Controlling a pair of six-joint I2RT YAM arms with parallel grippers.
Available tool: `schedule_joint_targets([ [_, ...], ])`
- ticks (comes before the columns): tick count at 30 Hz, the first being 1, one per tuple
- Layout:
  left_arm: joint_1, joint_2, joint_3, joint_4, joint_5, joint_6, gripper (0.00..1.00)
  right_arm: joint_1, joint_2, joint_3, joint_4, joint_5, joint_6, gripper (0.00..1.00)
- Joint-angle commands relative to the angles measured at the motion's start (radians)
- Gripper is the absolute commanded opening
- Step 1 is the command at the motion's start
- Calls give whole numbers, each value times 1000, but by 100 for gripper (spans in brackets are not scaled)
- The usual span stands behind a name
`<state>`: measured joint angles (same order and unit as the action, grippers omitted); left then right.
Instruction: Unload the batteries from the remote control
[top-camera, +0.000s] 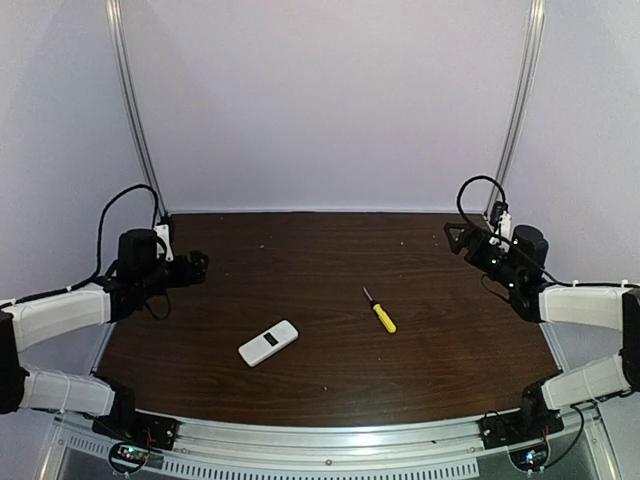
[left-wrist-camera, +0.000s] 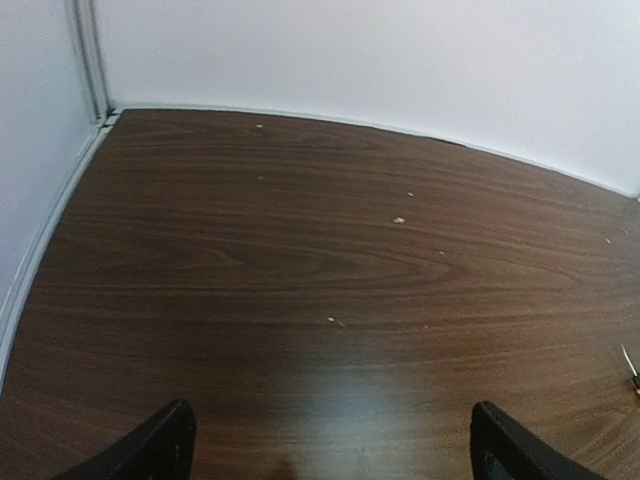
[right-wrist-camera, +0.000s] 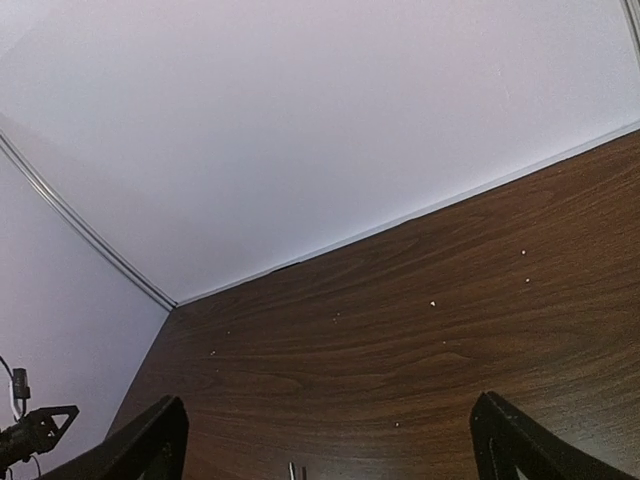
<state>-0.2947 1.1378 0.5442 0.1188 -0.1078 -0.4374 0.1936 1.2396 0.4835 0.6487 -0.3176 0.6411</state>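
Woodgrain, dark brown and glossy with small pale specks, covers the desk (top-camera: 300, 250), which has white walls behind it. The left claw (top-camera: 196, 268) hovers at the desk's left edge with its black fingers spread wide and nothing between them. The right claw (top-camera: 462, 238) hovers at the right edge, also wide open and empty.

The remote (top-camera: 268, 343) is a flat white plastic bar with rounded ends and a small dark window on its face. It lies flat and slantwise, to the right of the left claw and nearer the arm bases, well apart from it. Its underside is hidden. A screwdriver (top-camera: 380, 311), with a yellow handle and a thin metal shaft, lies to the left of the right claw, between the two claws and apart from the remote.

Each wrist view shows the tips of its own fingers, cut off by the lower edge.
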Motion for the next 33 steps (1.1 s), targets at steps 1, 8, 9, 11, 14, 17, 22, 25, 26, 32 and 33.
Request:
schedule_joint_targets([
  [1, -74, -6, 3, 50, 61, 71, 97, 20, 6, 25, -86, -47, 7, 100],
  [8, -195, -55, -45, 67, 102, 96, 97, 104, -52, 19, -158, -50, -2, 100],
  [9, -206, -58, -56, 69, 102, 94, 97, 122, -65, 19, -180, -36, -11, 100],
  [11, -237, -64, -73, 69, 104, 90, 97, 160, -92, 17, -230, -1, -28, 100],
  [14, -296, -76, -89, 50, 105, 88, 97, 203, -139, 4, -280, 12, -41, 100],
  [17, -358, -81, -99, 24, 84, 85, 97, 241, -202, -19, -335, 36, -39, 100],
  [22, -450, -84, -145, 29, 70, 64, 98, 299, -305, -73, -415, 121, -34, 100],
  [25, -522, -68, -146, 17, 38, 52, 97, 325, -356, -91, -461, 127, -20, 100],
  [26, -551, -60, -141, 9, 9, 47, 97, 335, -373, -95, -482, 130, -15, 100],
  [32, -627, 12, -138, -34, -81, -19, 97, 402, -484, -144, -588, 185, 50, 100],
  [33, -637, 24, -139, -34, -86, -30, 97, 413, -497, -153, -601, 195, 61, 100],
])
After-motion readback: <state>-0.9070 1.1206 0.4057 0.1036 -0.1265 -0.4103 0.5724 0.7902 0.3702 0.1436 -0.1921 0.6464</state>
